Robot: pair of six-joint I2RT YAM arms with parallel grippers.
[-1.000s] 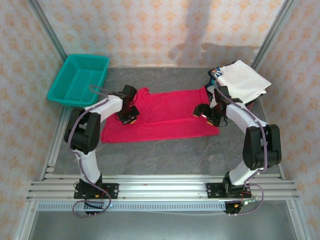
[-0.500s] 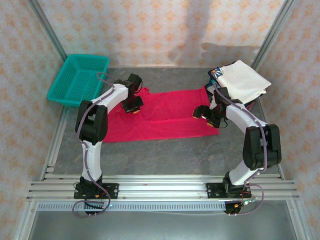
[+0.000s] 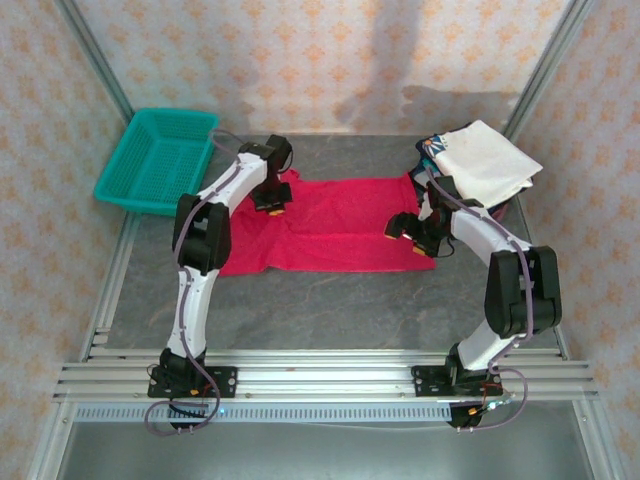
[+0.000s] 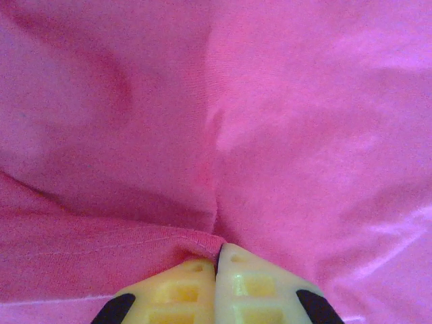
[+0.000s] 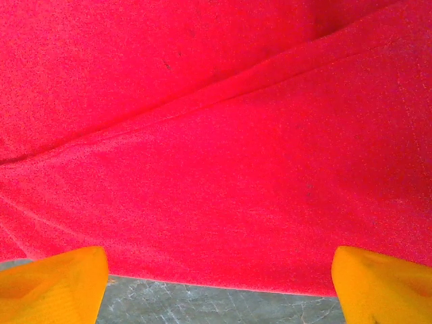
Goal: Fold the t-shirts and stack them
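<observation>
Grey tabletop bears a red t-shirt pinched by the left gripper.

You face walls papered in a pale print (peach diamonds). Your tabletop is grey and marbled, edged by aluminium rails.

The white t-shirt covers a dark printed shirt except one corner. The right arm hides part of the red t-shirt's right edge. The wrist views' bottom edges cut off the fingers of the left gripper and the right gripper.
</observation>
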